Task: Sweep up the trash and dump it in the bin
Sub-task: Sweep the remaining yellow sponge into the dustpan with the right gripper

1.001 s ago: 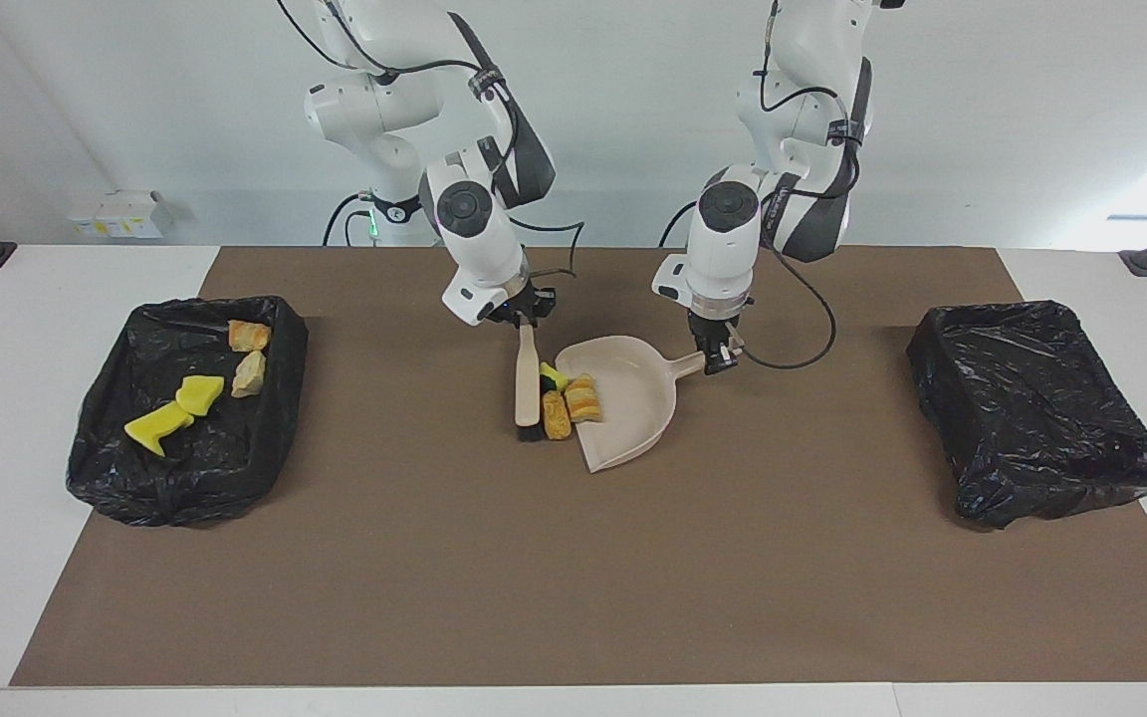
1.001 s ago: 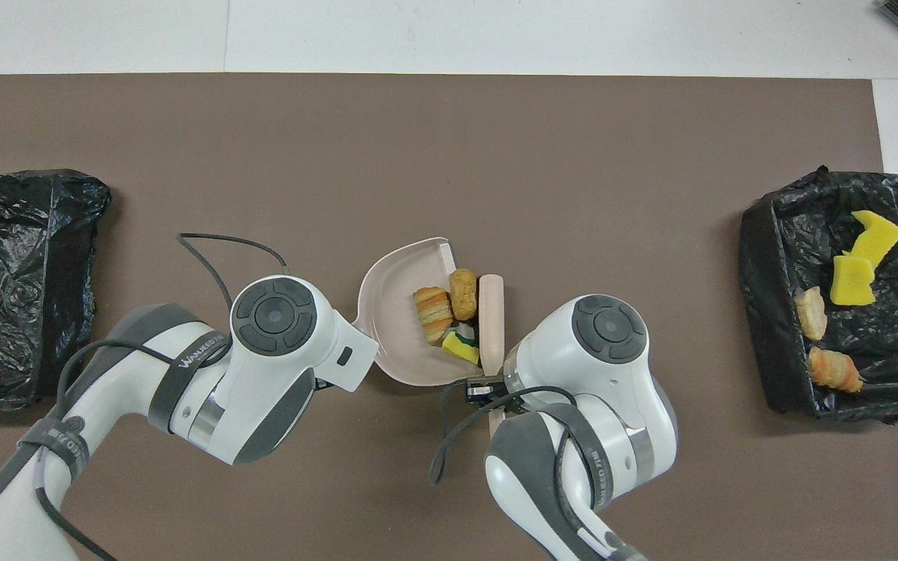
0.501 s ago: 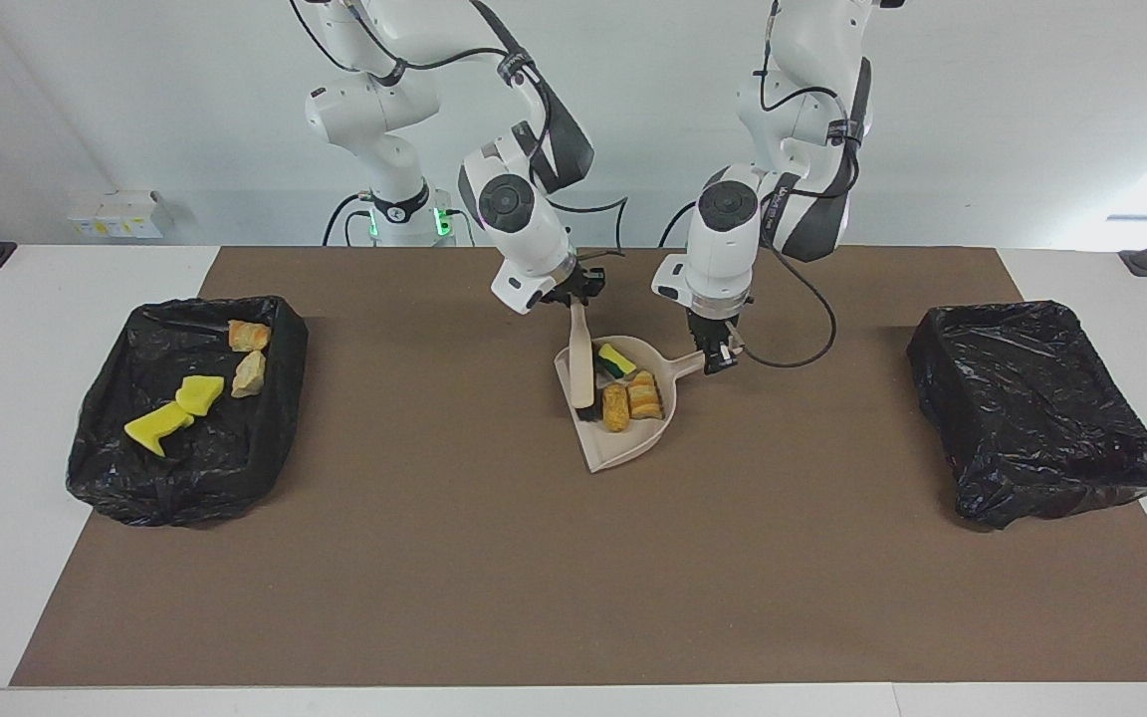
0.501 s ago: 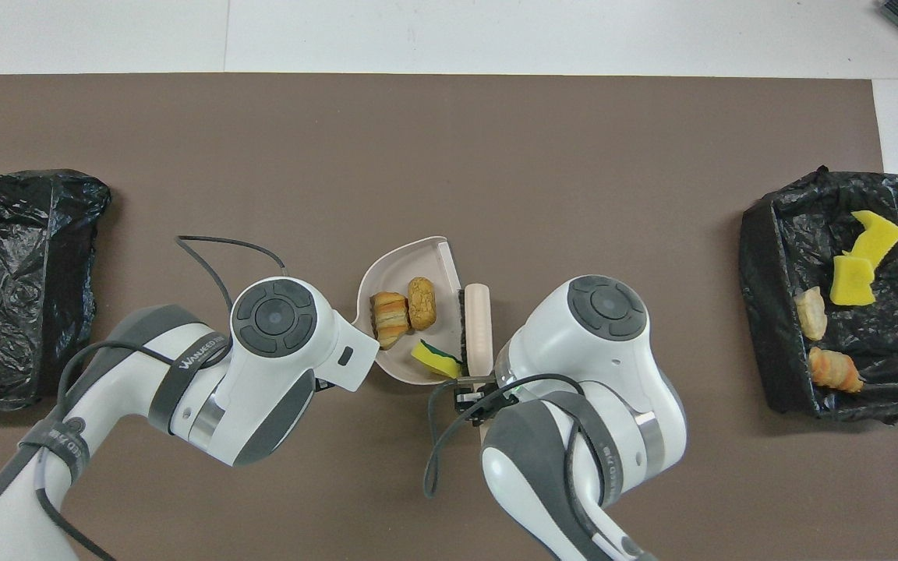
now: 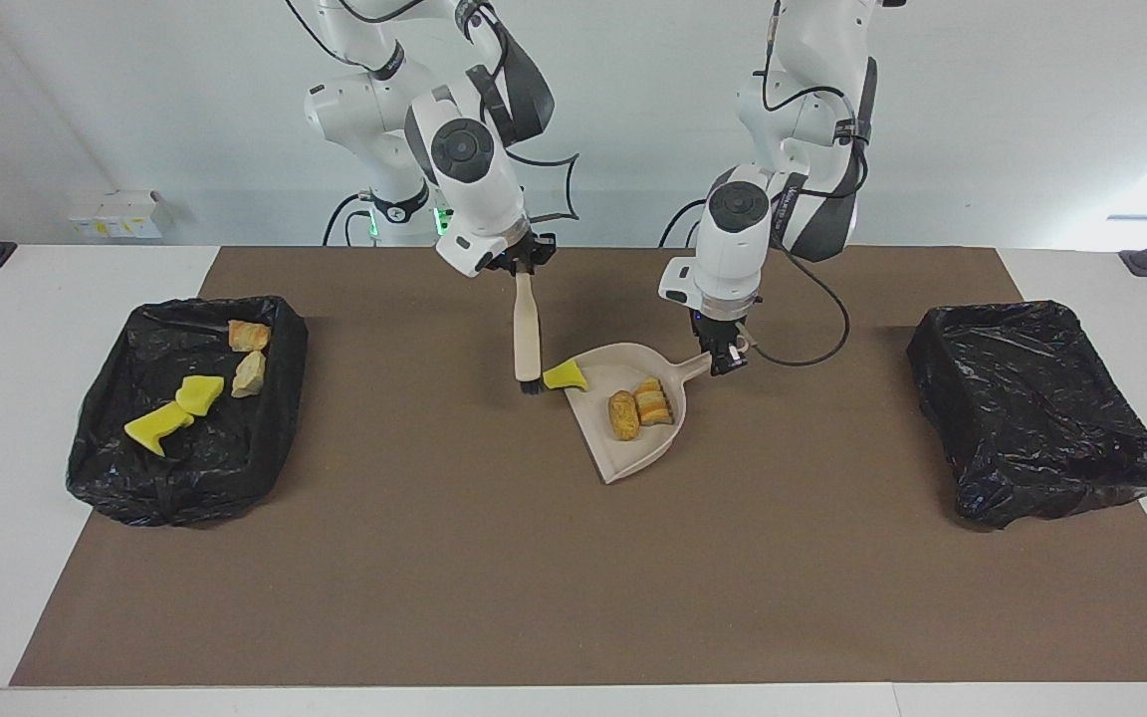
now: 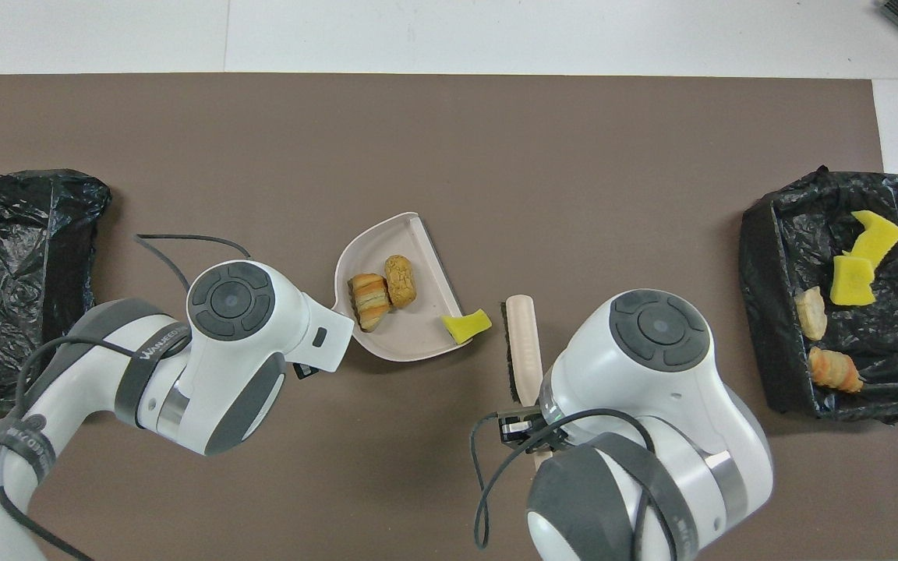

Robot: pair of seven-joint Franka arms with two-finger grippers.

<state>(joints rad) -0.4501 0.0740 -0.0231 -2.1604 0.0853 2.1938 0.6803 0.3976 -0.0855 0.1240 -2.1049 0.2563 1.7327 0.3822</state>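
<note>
A beige dustpan (image 5: 633, 453) sits at mid-table with two tan lumps (image 5: 638, 408) in it. A yellow sponge piece (image 5: 567, 376) lies at the pan's lip, between the pan and the brush bristles. My left gripper (image 5: 725, 358) is shut on the dustpan's handle. My right gripper (image 5: 524, 269) is shut on the handle of a beige brush (image 5: 528, 334), which hangs bristles down beside the pan. In the overhead view the pan (image 6: 398, 347), lumps (image 6: 383, 284), sponge (image 6: 467, 326) and brush (image 6: 521, 335) all show. Both grippers are hidden under the wrists there.
A black-lined bin (image 5: 235, 468) at the right arm's end holds yellow sponge pieces (image 5: 175, 408) and tan lumps (image 5: 250, 354). It also shows in the overhead view (image 6: 757, 312). A second black-lined bin (image 5: 1032, 418) stands at the left arm's end with no trash showing.
The brush has pulled out of the pan toward the right arm's end. The yellow sponge has come with it to the pan's lip. The pan has shifted slightly toward the left arm's end.
</note>
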